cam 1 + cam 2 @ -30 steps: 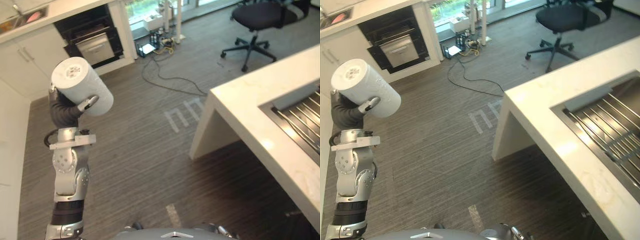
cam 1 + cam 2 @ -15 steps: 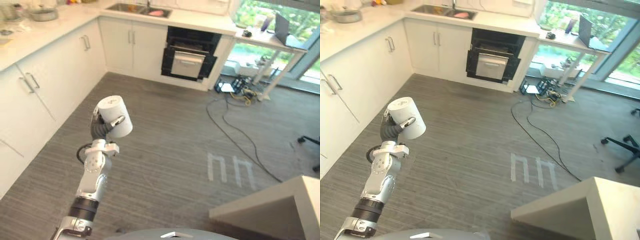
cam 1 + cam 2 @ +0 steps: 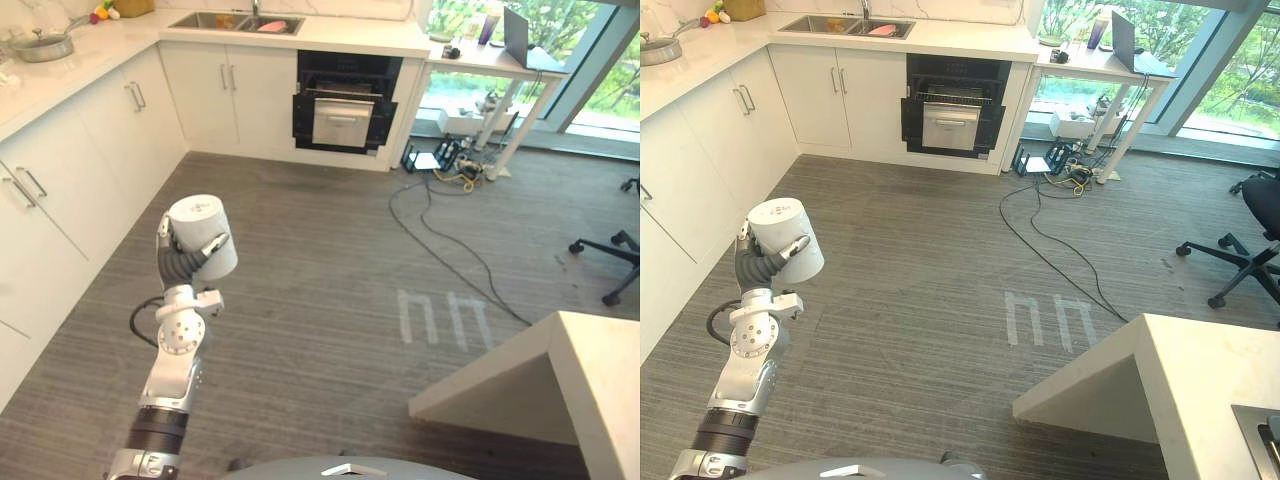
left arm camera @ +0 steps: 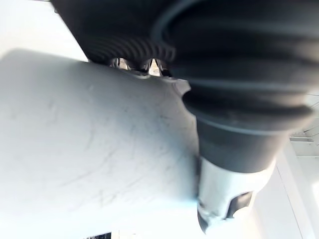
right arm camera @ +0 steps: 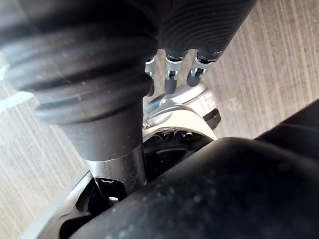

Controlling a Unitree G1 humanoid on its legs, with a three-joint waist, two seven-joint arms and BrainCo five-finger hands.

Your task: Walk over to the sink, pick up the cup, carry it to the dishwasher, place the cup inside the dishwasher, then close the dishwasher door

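The big white round cup point(image 3: 203, 233) is up in the air over the grey striped floor point(image 3: 330, 280). It is well apart from the black open dishwasher point(image 3: 342, 105) and to the robot's left of it. The left hand point(image 3: 183, 262) has its fingers and thumb curled round the cup's side. The steel sink point(image 3: 235, 21) sits in the white counter point(image 3: 350, 38), just beside the dishwasher. The right hand point(image 5: 171, 79) hangs with loose, straight fingers and holds nothing.

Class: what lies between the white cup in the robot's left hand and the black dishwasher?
Bare grey striped floor, in both eye views, between the white cylindrical cup in the left hand and the black steel-fronted dishwasher.
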